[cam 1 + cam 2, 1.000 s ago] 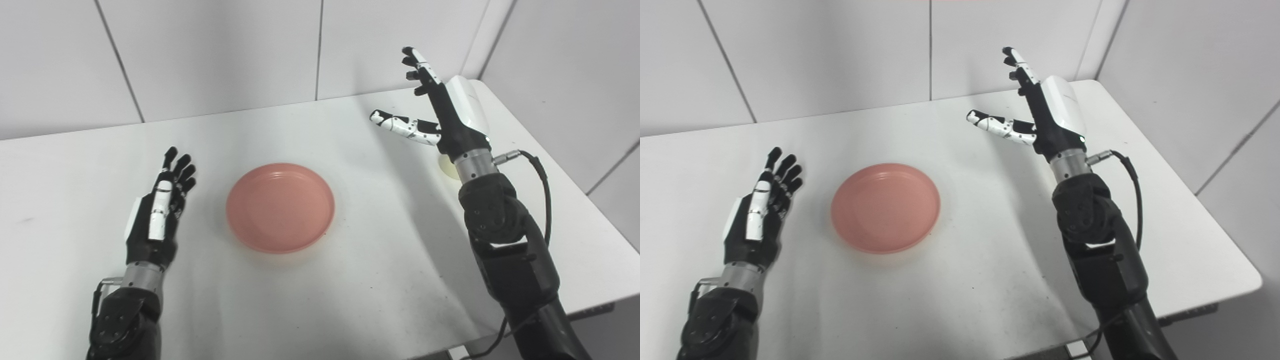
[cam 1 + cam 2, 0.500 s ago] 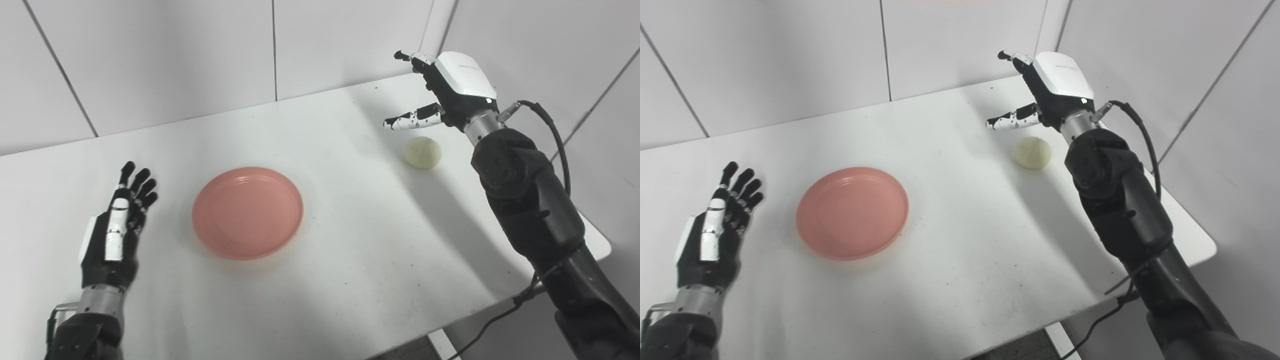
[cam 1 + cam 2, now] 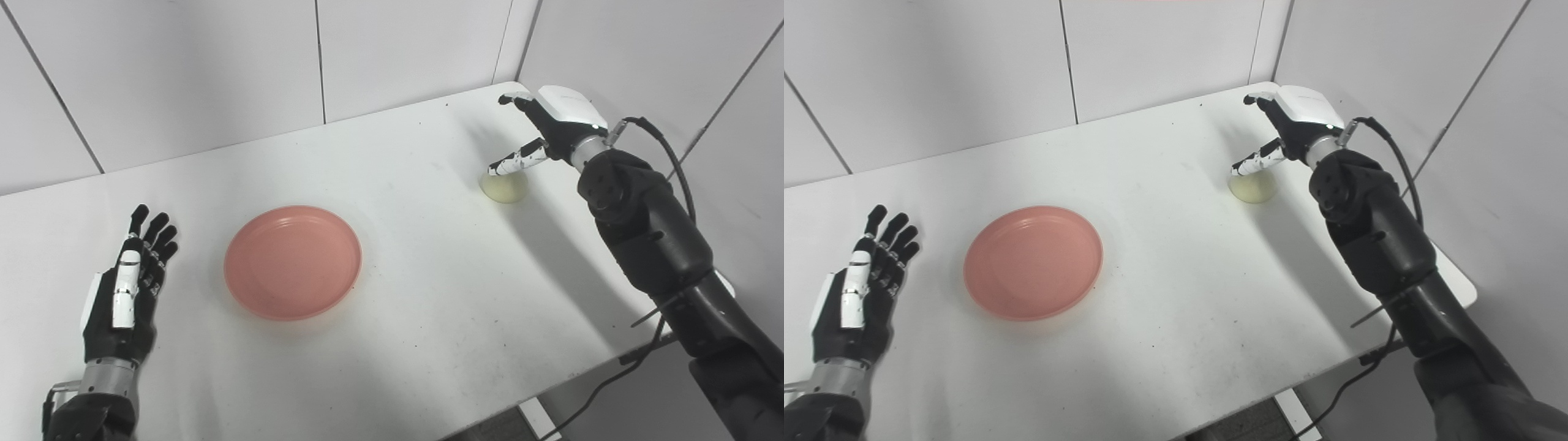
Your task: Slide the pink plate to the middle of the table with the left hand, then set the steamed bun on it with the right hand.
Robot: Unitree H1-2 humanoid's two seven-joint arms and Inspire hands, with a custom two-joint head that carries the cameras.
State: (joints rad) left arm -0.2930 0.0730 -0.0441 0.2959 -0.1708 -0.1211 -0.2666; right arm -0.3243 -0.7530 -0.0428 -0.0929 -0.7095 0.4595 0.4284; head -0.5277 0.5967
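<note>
The pink plate [image 3: 293, 261] lies flat and bare near the middle of the white table [image 3: 429, 294]. A pale steamed bun [image 3: 504, 186] rests at the far right of the table. My right hand [image 3: 547, 127] hovers right over the bun, open, its thumb reaching across the bun's top and its fingers spread beyond it; nothing is held. My left hand [image 3: 125, 286] is open, fingers straight, resting near the table's left side, a hand's width left of the plate.
White tiled walls [image 3: 245, 67] close in behind the table and on the right. The table's front right corner [image 3: 637, 352] is near my right forearm, whose cable [image 3: 667, 153] loops beside it.
The camera has swung right, shifting the whole picture. My right hand has come down from high above to just over the bun, which its arm hid at first. The left hand stays open beside the plate.
</note>
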